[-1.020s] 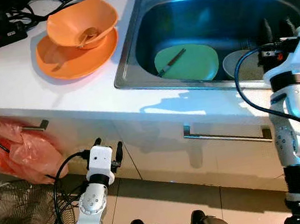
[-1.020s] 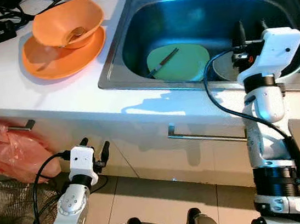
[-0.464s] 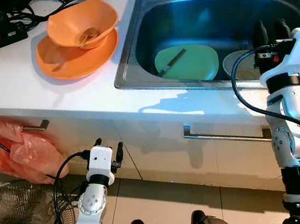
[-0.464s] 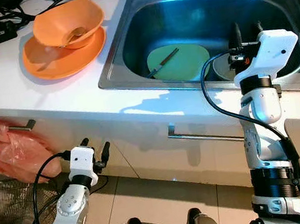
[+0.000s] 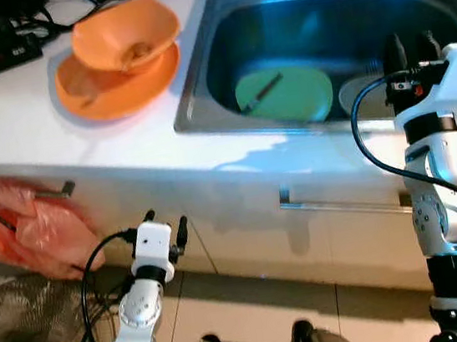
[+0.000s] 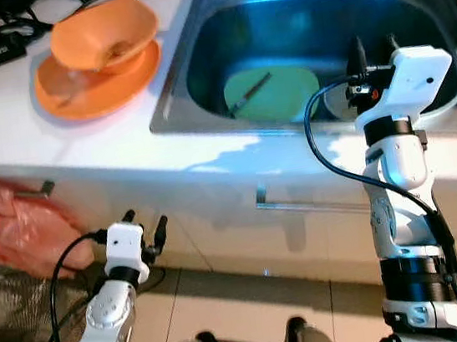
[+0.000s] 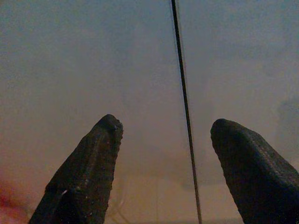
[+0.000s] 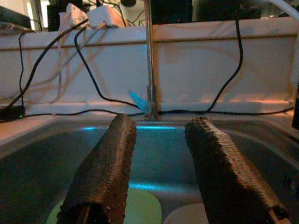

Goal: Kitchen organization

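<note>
Dishes lie down in the sink point(image 5: 199, 74), a green plate point(image 5: 284, 96) and a white bowl point(image 5: 362, 96) just under my right gripper point(image 5: 407, 48), whose fingers are spread, while my left gripper point(image 5: 164, 222) hangs spread by the cupboard.

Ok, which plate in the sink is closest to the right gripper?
The white plate, right beneath the right gripper. The green plate with the utensil lies further left.

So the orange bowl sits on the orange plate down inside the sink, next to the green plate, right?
Not quite. The orange bowl does sit on the orange plate, but both are on the white counter, left of the sink. The green plate lies inside it, as the left eye view shows.
</note>
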Motion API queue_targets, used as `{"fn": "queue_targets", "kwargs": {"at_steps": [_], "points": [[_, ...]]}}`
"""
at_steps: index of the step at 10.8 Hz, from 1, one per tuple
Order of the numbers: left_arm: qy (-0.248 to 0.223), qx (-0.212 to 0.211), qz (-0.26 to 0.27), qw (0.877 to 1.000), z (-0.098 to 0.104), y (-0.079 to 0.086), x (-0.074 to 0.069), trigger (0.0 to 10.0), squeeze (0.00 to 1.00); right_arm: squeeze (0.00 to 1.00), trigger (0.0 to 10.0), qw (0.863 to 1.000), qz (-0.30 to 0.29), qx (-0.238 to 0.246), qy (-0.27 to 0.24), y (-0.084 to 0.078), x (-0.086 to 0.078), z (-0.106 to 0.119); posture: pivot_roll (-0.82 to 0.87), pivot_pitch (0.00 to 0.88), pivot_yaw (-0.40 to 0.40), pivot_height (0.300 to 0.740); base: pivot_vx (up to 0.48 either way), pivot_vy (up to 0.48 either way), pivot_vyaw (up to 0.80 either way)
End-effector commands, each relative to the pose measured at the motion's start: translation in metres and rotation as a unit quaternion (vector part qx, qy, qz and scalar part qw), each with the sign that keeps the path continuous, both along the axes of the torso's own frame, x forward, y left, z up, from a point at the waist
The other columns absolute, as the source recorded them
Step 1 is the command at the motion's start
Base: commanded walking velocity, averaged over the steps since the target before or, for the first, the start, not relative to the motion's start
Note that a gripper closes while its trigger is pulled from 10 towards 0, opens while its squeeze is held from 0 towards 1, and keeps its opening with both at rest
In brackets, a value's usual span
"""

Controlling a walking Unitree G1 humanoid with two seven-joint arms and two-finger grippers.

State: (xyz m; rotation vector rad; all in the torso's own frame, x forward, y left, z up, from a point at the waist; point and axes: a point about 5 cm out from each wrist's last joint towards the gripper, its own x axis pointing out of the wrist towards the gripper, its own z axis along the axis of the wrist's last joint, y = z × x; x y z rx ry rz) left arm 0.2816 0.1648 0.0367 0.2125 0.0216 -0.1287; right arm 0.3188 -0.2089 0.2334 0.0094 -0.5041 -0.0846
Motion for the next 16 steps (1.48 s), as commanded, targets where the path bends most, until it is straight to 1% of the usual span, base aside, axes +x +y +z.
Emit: {"fn": "queue_targets", "kwargs": {"at_steps": [1,11,13,14,15,16], "points": [[0.010,0.003,0.007,1.000,-0.005,0.005,-0.005,10.0,0.00,0.00,10.0,1.000,0.004,0.002,0.001,0.000,-0.001,0.000,0.08,0.207,0.072,0.740,-0.270,0.000,0.00],[0.012,-0.002,0.013,1.000,-0.007,0.004,-0.007,10.0,0.00,0.00,10.0,1.000,0.010,0.003,0.006,0.003,0.000,-0.002,0.08,0.212,0.063,0.740,-0.268,0.000,0.00],[0.017,0.000,0.016,1.000,-0.008,0.005,-0.007,10.0,0.00,0.00,10.0,0.999,0.016,0.000,0.040,0.002,0.001,-0.020,0.08,0.213,0.062,0.740,0.000,0.000,0.00],[0.020,0.001,0.019,1.000,-0.009,0.006,-0.007,10.0,0.00,0.00,10.0,0.996,0.037,-0.008,0.086,0.005,0.001,-0.044,0.08,0.215,0.062,0.740,0.000,0.000,0.00],[0.031,0.001,0.024,0.999,-0.012,0.006,-0.008,10.0,0.00,0.00,10.0,0.986,0.047,-0.013,0.157,0.007,-0.003,-0.086,0.08,0.215,0.061,0.740,0.000,0.000,0.00],[0.040,0.000,0.026,0.999,-0.015,0.006,-0.009,10.0,0.00,0.00,10.0,0.979,0.052,-0.010,0.199,0.008,-0.007,-0.110,0.08,0.217,0.060,0.740,0.000,0.000,0.00]]}}
